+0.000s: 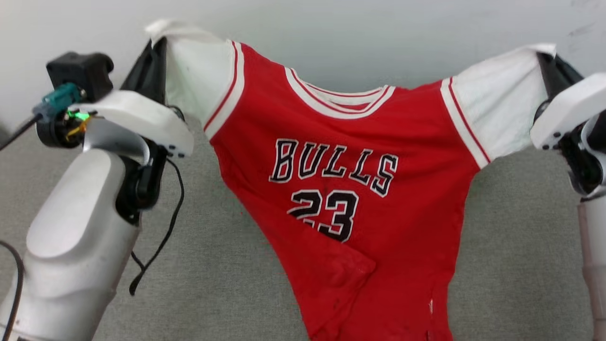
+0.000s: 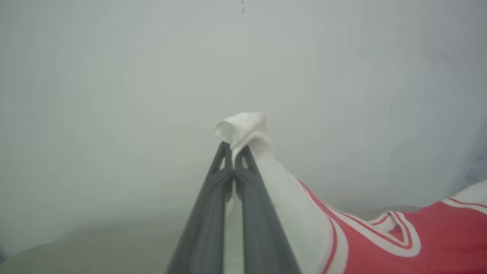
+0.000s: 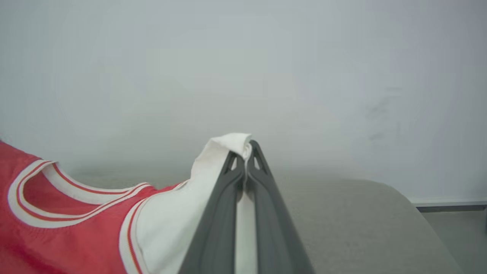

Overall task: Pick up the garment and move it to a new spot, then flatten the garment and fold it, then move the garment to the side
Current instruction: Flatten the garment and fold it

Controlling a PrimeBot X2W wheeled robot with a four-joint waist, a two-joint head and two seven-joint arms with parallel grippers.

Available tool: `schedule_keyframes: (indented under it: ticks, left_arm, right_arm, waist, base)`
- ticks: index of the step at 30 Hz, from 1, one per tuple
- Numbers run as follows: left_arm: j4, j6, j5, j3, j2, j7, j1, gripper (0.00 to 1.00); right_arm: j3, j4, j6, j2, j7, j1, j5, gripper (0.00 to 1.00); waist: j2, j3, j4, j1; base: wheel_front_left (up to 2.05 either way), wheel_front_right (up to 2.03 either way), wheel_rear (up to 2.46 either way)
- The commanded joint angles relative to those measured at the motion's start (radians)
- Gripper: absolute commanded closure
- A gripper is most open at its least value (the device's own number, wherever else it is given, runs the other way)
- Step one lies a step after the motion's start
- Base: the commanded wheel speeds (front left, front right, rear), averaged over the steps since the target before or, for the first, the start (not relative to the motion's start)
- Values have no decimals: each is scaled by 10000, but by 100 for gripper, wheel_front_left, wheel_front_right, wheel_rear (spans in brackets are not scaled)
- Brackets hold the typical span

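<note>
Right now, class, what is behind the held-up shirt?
A grey surface and, higher up, a pale wall show around the shirt. Whatever lies directly behind its red body is covered.

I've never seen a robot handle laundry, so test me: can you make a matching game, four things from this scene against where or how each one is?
Things:
1. left gripper
2. right gripper
3. lettering
4. grey surface

Places or states:
A. dark with white edges, on the red chest of the garment
B. shut on the right-hand sleeve
C. seen behind the held-up garment
D. shut on the left-hand sleeve

Pairs: 1-D, 2-B, 3-A, 4-C.
</note>
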Motion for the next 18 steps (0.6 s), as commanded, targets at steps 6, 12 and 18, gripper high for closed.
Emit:
schedule_keyframes:
  ticks: [6, 12, 18]
  left_arm:
    - [1193, -660, 215, 333, -335, -1037, -2453, 100]
    - [2387, -1218, 471, 660, -267, -1593, -5075, 100]
    - [3009, -1522, 726, 933, -96, -1848, -7009, 100]
  right_arm:
    - [-81, 495, -3, 191, -863, -2319, -146, 100]
    - [-112, 1104, -3, 274, -1434, -4758, -318, 100]
    - [30, 1630, -3, 404, -1981, -6727, -462, 100]
  waist:
    - [0, 1109, -137, 0]
    - [0, 2368, -253, 0]
    - [0, 3255, -433, 0]
  base:
    - [0, 0, 0]
    - [0, 0, 0]
    - [0, 0, 0]
